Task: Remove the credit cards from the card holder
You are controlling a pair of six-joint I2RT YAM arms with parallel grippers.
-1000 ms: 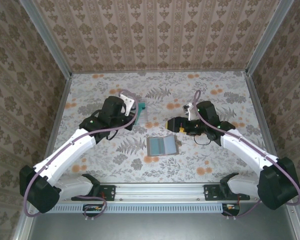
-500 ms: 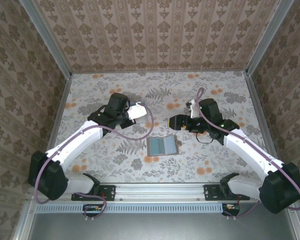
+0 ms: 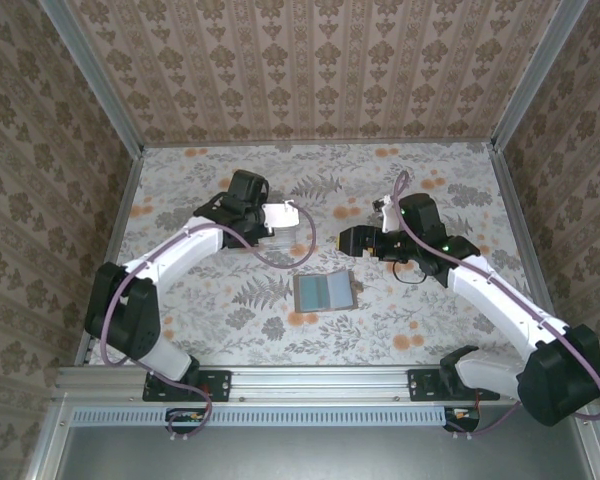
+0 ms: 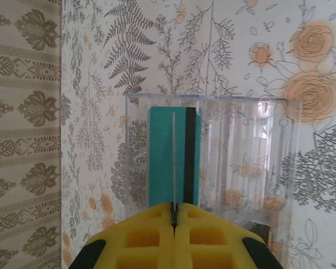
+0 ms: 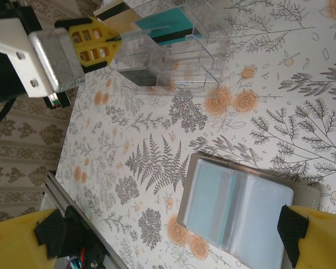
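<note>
With a card (image 5: 111, 11) pinched edge-on in the left tool (image 4: 173, 219) above the clear tray (image 4: 252, 168) just ahead, the drop-off seems in hand, next calling for a release beside the teal card (image 4: 163, 157); the card holder (image 5: 238, 210) lies open on the surface before the spread right tool (image 3: 350, 241).

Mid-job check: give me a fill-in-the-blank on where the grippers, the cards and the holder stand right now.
1. The card holder lies ___ on the table, slots facing up.
2. The striped card inside the clear tray is mostly ___.
3. The left gripper is ___ on a thin card seen edge-on over the tray.
4. The right gripper is ___, its fingers wide apart.

Missing words: open; teal; shut; open.
</note>
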